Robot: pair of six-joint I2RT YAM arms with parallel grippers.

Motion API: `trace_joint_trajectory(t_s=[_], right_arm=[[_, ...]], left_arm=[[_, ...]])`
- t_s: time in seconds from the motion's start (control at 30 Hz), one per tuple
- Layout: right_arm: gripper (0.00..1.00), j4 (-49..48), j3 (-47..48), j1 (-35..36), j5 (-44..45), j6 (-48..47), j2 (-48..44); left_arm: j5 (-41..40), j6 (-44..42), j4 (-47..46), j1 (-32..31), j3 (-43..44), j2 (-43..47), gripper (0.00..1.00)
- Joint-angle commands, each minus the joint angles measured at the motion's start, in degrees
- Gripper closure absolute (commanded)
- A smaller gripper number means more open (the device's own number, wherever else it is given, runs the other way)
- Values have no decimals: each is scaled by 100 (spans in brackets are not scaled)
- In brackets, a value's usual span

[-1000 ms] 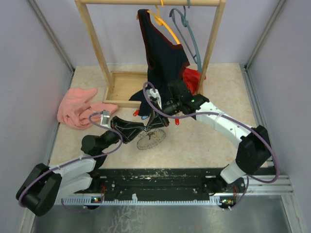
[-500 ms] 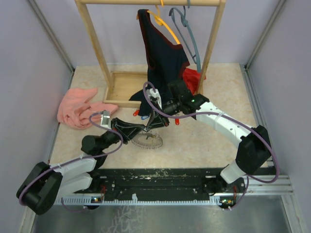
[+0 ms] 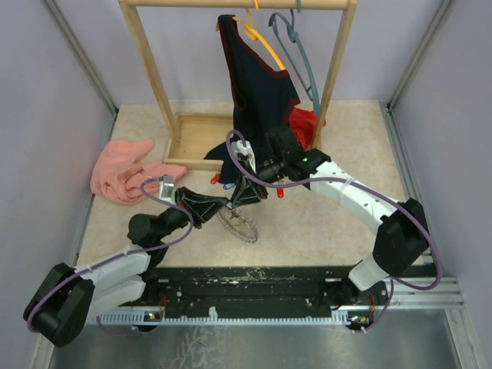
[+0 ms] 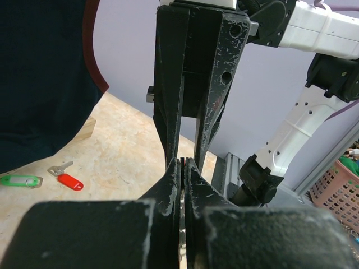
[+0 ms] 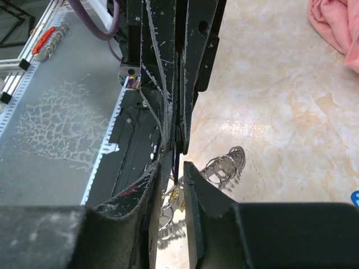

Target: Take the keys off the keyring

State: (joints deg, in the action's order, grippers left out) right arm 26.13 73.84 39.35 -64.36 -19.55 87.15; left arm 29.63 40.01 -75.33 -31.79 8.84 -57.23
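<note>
The keyring (image 3: 238, 222), a dark ring edged with small metal loops (image 5: 225, 164), hangs tilted well above the table between both arms. My left gripper (image 3: 229, 203) is shut on its thin dark edge, which shows between the fingertips in the left wrist view (image 4: 184, 163). From the far side, my right gripper (image 3: 243, 195) stands slightly open (image 5: 174, 167) around the same edge, with gaps on both sides. Loose keys lie on the table: a green-tagged one (image 4: 20, 180), a red-tagged one (image 4: 70, 181), a blue one (image 3: 225, 185) and another red one (image 3: 279, 194).
A wooden clothes rack (image 3: 150, 73) stands behind, with a dark garment (image 3: 257, 84) and coloured hangers (image 3: 296, 54) on it. A pink cloth (image 3: 123, 169) lies at the left and a red cloth (image 3: 304, 121) by the rack's right post. Metal rails (image 3: 254, 284) run along the near edge.
My left gripper has shut on the keyring's edge. The ring has swung from lying nearly flat to hanging tilted. My right gripper's jaws have just parted.
</note>
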Motion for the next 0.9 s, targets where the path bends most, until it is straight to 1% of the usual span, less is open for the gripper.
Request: trace_joint_trajectory(t_s=[0.0, 0.07, 0.2, 0.3, 0.37, 0.43, 0.53, 0.7, 0.87], right_arm=[[75, -160, 70, 16, -58, -178, -224], [72, -148, 54, 11, -32, -201, -223], [60, -138, 36, 18, -23, -260, -216], [53, -154, -3, 32, 59, -319, -216], [50, -194, -40, 54, 139, -337, -217], [50, -200, -61, 91, 189, -367, -216], [50, -204, -87, 177, 311, -436, -208], [52, -220, -90, 277, 352, -471, -199], [56, -283, -97, 280, 143, -393, -223]], left_arm=[[-67, -102, 11, -25, 120, 173, 100], [-71, -127, 62, -25, 113, 224, 100], [-48, -227, 271, -20, 160, 347, 100], [20, -421, 741, -20, 301, 507, 100], [80, -651, 1265, -27, 464, 657, 100], [99, -923, 1914, -20, 665, 817, 100], [109, -1249, 2600, -20, 898, 1051, 100], [140, -1635, 3418, -23, 1230, 1204, 100], [210, -1781, 3918, -22, 1490, 1181, 100]])
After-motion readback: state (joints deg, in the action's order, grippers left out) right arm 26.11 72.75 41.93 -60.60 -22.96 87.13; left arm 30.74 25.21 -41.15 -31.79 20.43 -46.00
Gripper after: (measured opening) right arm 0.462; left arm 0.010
